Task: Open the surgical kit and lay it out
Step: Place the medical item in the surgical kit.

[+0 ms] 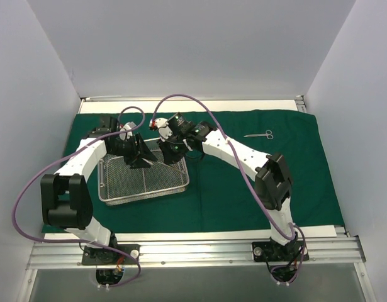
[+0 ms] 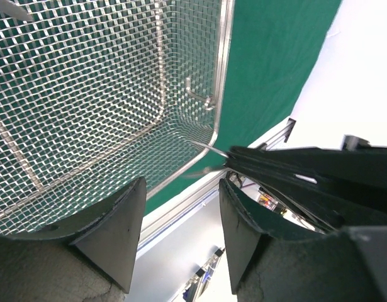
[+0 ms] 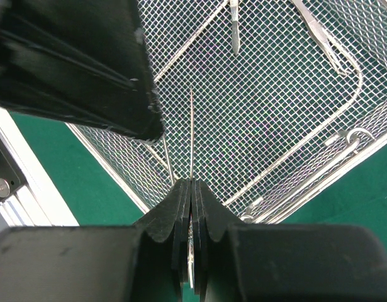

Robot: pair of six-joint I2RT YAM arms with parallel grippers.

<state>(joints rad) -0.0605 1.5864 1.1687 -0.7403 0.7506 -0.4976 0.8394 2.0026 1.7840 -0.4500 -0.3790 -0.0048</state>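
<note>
Your right claw [image 3: 191, 184] is pinched shut on a thin metal instrument [image 3: 191, 132], tip poking out over the mesh tray [image 1: 149, 185]. Left claw [image 2: 182, 189] hangs spread wide at the tray's corner, nothing between its fingers. The tray sits on the green cloth [image 1: 256, 182] with two more instruments [image 3: 319, 31] inside, and the scissors [image 1: 259, 134] lie well apart at far right

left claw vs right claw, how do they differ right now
The left claw stands open with an empty gap; the right claw is shut. The right claw grips a thin metal instrument that pokes out past its tips, while the left claw holds nothing. Both hang close together over the wire-mesh tray.
</note>
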